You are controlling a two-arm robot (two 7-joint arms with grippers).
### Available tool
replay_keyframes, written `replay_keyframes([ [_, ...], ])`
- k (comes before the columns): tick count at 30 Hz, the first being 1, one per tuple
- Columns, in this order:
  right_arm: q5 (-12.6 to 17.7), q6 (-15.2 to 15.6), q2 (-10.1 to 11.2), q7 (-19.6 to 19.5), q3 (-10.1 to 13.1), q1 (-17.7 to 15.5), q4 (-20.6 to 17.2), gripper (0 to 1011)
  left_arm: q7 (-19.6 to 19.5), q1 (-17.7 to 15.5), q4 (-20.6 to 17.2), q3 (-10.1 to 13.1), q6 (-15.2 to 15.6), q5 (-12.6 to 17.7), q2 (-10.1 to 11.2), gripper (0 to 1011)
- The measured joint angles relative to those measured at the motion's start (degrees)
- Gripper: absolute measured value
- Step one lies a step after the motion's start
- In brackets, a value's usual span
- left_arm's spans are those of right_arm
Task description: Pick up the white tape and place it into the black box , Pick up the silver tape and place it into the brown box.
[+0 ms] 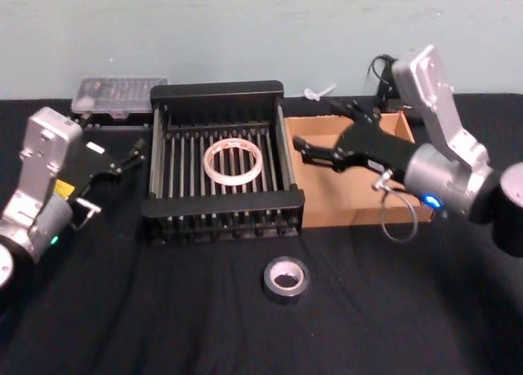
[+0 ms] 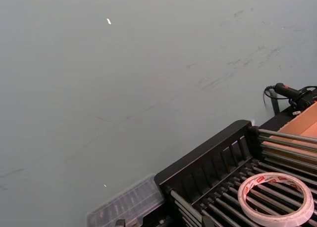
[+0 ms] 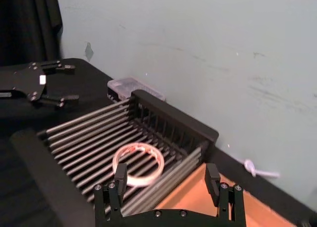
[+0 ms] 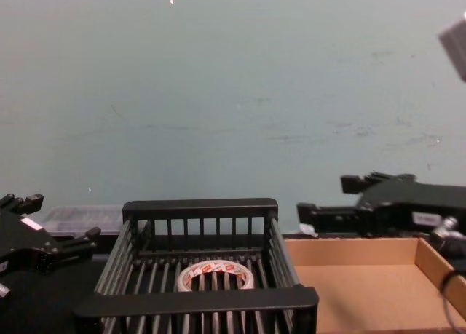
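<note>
- The right gripper (image 1: pixel 321 130) is hovering above the brown box (image 1: pixel 347 202), near the wall it shares with the black box (image 1: pixel 221 216); its fingers are standing wide apart and gripping nothing.
- In the right wrist view the two fingertips (image 3: pixel 119 173) are pointing out over the boundary between the two boxes, one over the crate's bars and the other over the cardboard.
- The left gripper (image 1: pixel 121 162) is sitting off to the left of the black box, just beside its left wall, with its fingers spread and empty.
- The white tape (image 1: pixel 233 162) is lying flat on the barred bottom of the black box, roughly in the middle and a little toward the back; the red print on its inner core is showing in the left wrist view (image 2: pixel 275 198) and the chest view (image 4: pixel 216 276).
- The silver tape (image 1: pixel 286 279) is lying flat on the black tablecloth (image 1: pixel 163 318), in front of the black box's front right corner, apart from both boxes and both grippers.
- The brown box is sitting right against the black box's right side, holding nothing.
- A clear plastic case (image 1: pixel 118 95) is resting behind the black box's left rear corner, near the wall.
</note>
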Motion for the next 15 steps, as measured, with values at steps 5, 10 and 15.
replay_keyframes([
  [5, 1.5, 1.5, 3.1, -1.1, 1.5, -4.9, -5.6, 1002, 0.0, 0.0, 0.0, 0.0, 0.0, 0.0, 0.0, 1002],
  [10, 2.5, 2.6, 5.3, -2.0, 2.5, -8.5, -9.2, 1002, 0.0, 0.0, 0.0, 0.0, 0.0, 0.0, 0.0, 1001],
  [15, 3.2, 4.0, 7.6, -2.5, 3.1, -11.9, -12.5, 1002, 0.0, 0.0, 0.0, 0.0, 0.0, 0.0, 0.0, 1001],
])
